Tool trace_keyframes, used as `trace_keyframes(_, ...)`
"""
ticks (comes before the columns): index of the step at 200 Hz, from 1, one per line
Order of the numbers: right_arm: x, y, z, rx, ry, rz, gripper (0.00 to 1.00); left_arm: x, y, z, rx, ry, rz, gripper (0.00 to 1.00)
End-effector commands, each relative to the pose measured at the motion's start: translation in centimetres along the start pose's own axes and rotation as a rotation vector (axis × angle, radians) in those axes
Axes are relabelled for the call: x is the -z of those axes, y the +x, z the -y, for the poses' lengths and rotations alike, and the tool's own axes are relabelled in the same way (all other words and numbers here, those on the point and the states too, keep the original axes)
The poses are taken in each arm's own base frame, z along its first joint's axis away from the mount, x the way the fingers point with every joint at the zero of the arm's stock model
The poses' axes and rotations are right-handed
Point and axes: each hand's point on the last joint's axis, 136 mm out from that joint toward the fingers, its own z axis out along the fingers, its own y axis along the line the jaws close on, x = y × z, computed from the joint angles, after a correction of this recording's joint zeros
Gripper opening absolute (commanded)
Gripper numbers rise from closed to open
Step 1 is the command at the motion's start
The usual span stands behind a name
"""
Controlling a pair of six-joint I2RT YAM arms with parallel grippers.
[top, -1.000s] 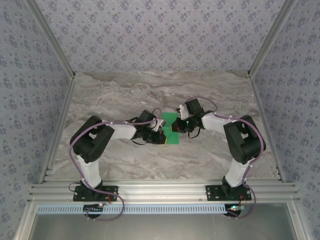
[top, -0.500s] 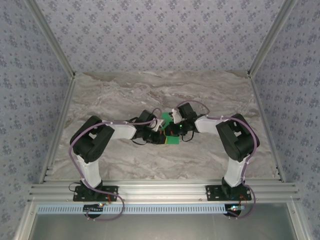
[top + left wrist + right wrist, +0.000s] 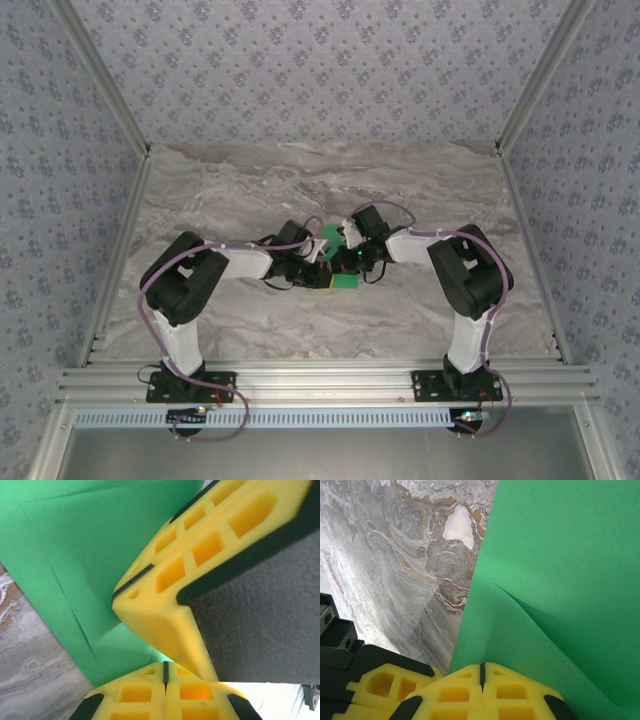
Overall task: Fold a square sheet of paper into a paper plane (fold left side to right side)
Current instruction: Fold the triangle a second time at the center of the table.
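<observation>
OK, left side first: left arm (image 3: 190,285) is bent at the elbow, forearm reaching in toward table ctr w/ a purple cable (image 3: 148,300) looped along it. The left gripper (image 3: 165,672) is clenched, yellow fingertips pressed together w/ just a thin dark seam btwn them. It sits low, right at the near edge of the green paper sheet (image 3: 75,545). Can't tell if any paper is nipped in that seam or if the tips are just resting on it. The sheet lies flat on the marble table (image 3: 300,180), about mid-table, squeezed in btwn the two tools. From above only bits of green peek out beyond and in front of them. Close up on the left side there's a straight fold edge running down the paper, one layer over another. Moving right: the right gripper (image 3: 481,672) is also clenched, same thin seam, tips down on the paper near its left edge, w/ bare marble just beside. Again can't tell if it's pinching anything. A raised ridge in the paper runs off diagonally from near those tips. The two tools are v. close, yellow fingers nearly touching. Far right: right arm (image 3: 470,275) folded back at the elbow, forearm angled in toward ctr.
</observation>
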Motion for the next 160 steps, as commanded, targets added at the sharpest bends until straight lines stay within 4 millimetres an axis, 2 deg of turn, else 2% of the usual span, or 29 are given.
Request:
trace_keyframes(1,0.0,0.6,2.4,-0.01,0.092,-0.026,0.02,-0.3,2.5,-2.2,0.067,-0.057,-0.064,0.0)
trace_keyframes(92,1.3,-0.8,4.0,-0.025,0.08,0.021,0.02,-0.5,3.2,-3.0,0.087,-0.06,-0.068,0.0)
trace_keyframes(160,3.1,-2.2,7.4,-0.078,0.097,0.06,0.02,-0.4,3.1,-2.8,0.083,-0.053,-0.063,0.0)
